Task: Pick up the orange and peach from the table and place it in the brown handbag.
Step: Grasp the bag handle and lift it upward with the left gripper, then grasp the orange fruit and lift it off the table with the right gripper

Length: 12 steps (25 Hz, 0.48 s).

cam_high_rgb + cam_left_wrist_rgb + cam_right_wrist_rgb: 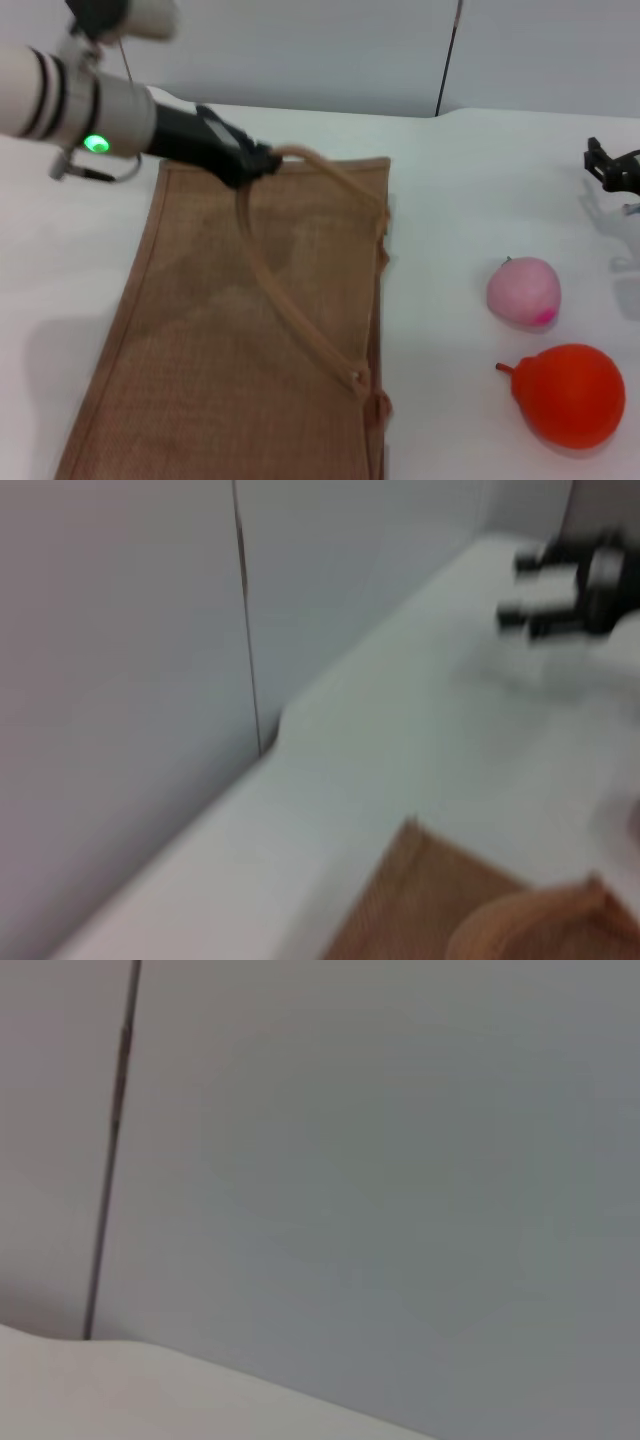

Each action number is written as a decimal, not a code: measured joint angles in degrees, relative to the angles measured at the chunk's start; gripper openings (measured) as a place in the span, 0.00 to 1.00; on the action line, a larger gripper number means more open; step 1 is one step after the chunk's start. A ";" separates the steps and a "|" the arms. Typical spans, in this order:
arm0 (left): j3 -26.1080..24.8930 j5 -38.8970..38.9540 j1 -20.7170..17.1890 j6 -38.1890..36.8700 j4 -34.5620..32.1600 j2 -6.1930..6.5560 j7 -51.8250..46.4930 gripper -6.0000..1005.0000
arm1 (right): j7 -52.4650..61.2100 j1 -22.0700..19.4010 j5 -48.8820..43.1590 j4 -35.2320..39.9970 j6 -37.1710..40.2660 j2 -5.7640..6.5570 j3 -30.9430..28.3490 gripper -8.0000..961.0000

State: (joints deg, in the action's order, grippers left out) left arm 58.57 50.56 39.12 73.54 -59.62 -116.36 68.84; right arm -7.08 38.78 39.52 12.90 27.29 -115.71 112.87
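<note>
White table against a pale wall: brown handbag lies flat; left gripper clamps its handle. Peach and orange sit beside it; right gripper, fingers apart, holds nothing.

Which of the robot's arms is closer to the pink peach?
Right. The right gripper hovers just beyond the peach, by the table's far edge; the left gripper is across the handbag, holding its handle.

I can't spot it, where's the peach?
Head view: the peach sits on the table's right side, right of the brown handbag and just behind the orange.
</note>
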 joint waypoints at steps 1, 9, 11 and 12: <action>-0.91 0.57 -0.31 1.45 -2.06 0.00 -0.18 0.13 | -0.02 -0.41 -0.03 1.12 -0.53 0.05 0.00 0.79; -4.05 2.61 -3.27 9.51 -19.37 0.08 -5.67 0.13 | -1.24 -5.82 -3.55 17.72 -10.03 1.60 -0.94 0.79; -5.05 2.85 -3.10 11.03 -21.33 0.14 -6.14 0.13 | -3.98 -8.67 -4.89 25.12 -13.76 2.38 -2.93 0.79; -5.56 3.06 -2.99 11.73 -21.77 0.16 -6.14 0.13 | -5.83 -10.18 -5.66 29.06 -16.03 2.56 -4.65 0.79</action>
State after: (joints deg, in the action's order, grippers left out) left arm 53.01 53.63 36.13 85.27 -81.39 -116.20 62.70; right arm -12.91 28.60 33.86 41.96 11.26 -113.15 108.22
